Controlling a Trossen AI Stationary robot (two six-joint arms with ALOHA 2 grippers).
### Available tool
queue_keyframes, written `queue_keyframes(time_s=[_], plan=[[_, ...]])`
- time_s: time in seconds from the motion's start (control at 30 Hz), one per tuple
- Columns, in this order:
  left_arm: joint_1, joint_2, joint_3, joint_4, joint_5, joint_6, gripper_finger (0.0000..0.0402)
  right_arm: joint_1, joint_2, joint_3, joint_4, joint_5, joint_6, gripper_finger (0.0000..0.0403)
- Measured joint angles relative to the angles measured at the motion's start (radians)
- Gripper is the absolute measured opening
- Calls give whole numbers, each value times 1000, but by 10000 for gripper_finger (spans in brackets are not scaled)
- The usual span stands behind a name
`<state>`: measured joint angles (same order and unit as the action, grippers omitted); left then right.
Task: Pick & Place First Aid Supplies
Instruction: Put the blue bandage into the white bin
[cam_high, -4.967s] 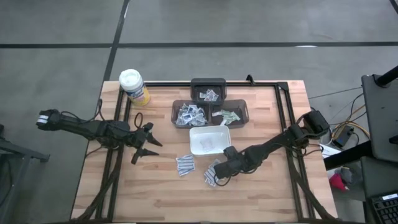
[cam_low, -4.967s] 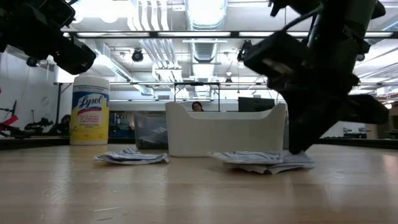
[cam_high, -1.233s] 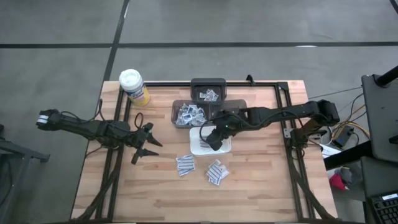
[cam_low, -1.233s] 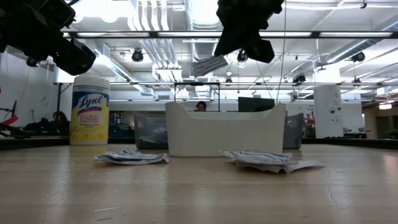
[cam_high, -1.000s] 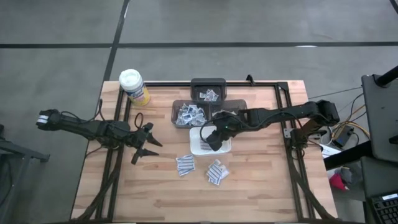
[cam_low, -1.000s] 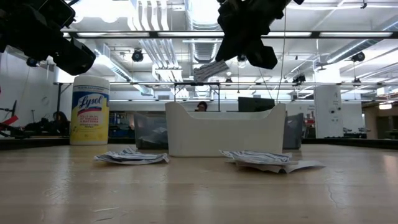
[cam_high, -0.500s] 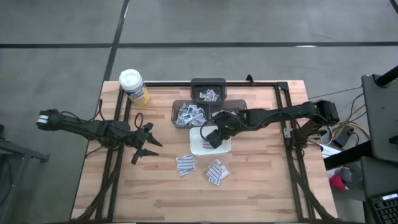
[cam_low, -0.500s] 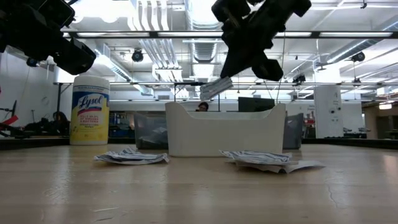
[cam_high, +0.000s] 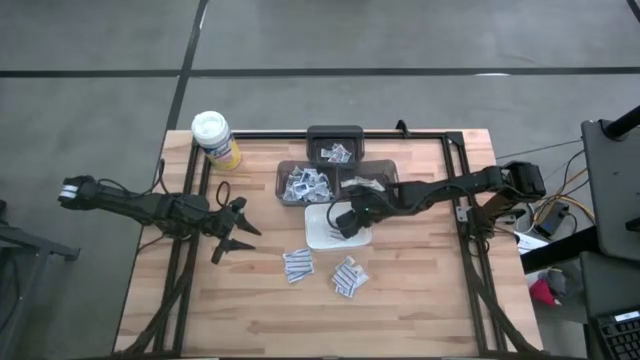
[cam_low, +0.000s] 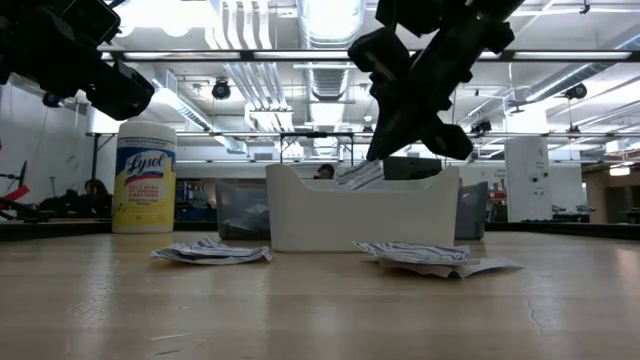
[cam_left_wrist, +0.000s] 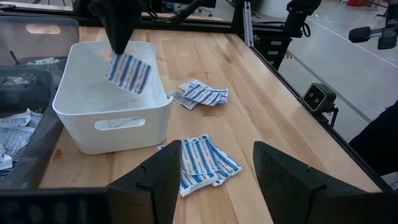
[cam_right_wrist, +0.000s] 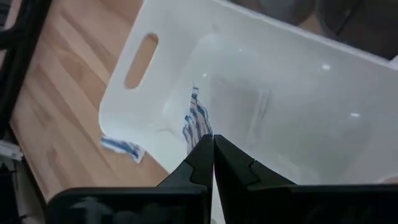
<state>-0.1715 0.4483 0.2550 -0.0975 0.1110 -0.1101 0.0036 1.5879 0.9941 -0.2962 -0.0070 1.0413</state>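
Note:
My right gripper (cam_high: 345, 222) hangs over the white tray (cam_high: 318, 238), shut on one blue-striped white packet (cam_left_wrist: 129, 70). The packet dips into the tray's mouth; in the low view its lower part is hidden behind the tray's rim (cam_low: 300, 172). Two small heaps of first aid packets lie flat on the wood near the tray (cam_high: 298, 264) (cam_high: 348, 277). My left gripper (cam_high: 230, 232) waits open at the table's left, above the wood, with nothing between its fingers (cam_left_wrist: 165, 177). My right gripper pinches the packet's upper edge (cam_right_wrist: 200, 132) between its two fingertips (cam_right_wrist: 225, 158). The fingers slant down into the tray from the table's right side. The packet hangs tilted below them, inside the tray's walls; whether it touches the floor I cannot tell.
Three dark bins with more packets stand beyond the tray (cam_high: 335, 145) (cam_high: 305, 183) (cam_high: 372, 183). A yellow canister with a white lid (cam_high: 215, 140) stands at the far left corner. A black frame (cam_high: 455, 160) runs around the table's edges.
My right gripper has come down toward the white tray, rolling a little, still shut on the packet. The packet has sunk from well above the tray's rim to partly below it.

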Motion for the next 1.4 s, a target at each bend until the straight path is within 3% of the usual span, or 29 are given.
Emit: queue_keyframes(time_s=[0.17,0.77,1.4], plan=[[0,0,0,0,0,1,197,-2,13,35,-14,37,3,8],[0,7,0,10,0,6,197,-30,247,366,-351,43,-134,8],[0,8,0,9,0,10,197,-35,297,376,-385,56,-159,8]])
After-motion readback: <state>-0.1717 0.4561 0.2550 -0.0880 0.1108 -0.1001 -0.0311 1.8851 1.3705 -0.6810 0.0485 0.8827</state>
